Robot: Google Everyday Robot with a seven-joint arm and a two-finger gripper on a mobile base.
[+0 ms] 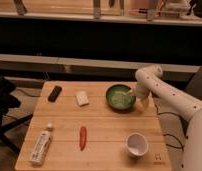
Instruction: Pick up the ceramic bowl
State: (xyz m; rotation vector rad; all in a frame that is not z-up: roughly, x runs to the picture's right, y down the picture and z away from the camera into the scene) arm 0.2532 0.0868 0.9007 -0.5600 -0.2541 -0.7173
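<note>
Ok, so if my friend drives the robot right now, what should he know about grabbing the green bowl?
Gripper: low at the right edge of the ceramic bowl; I cannot tell if it touches the rim.
Bowl: flat on the wooden table, far right part, not lifted.
Done: the approach.
Left: grip the rim, then lift.
Nearby: a white cup stands nearer the front edge.

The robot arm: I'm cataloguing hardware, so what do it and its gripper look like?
The arm is off-white, built of smooth rounded tubular links with a bulbous joint and small dark dots along one link. Dark cables show below it. Its gripper, also pale, is at the right rim of the ceramic bowl.
</note>
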